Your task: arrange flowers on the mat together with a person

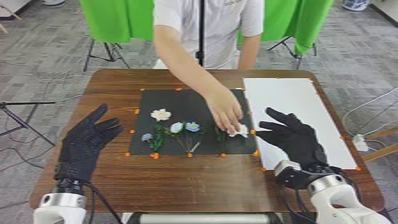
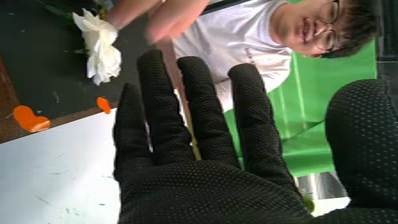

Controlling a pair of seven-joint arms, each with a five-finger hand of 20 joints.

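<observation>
The left hand (image 1: 91, 137) is held open over the table's left side, left of the black mat (image 1: 169, 98). My right hand (image 1: 295, 140) is open above the white sheet, just right of the mat; in the right wrist view this right hand (image 2: 213, 185) has straight fingers and holds nothing. A person's hand (image 1: 224, 107) reaches down to a white flower (image 1: 238, 131) at the mat's right edge; this white flower (image 2: 99, 47) also lies near the person's blurred hand in the right wrist view. On the mat are another white flower (image 1: 161, 115), a pale bud (image 1: 176, 127) and blue flowers (image 1: 193, 127).
A white sheet (image 1: 282, 97) covers the table's right part beside the mat. Orange markers (image 1: 155, 155) dot the mat's border. The brown table (image 1: 178, 182) extends in front, and the person sits at its far edge.
</observation>
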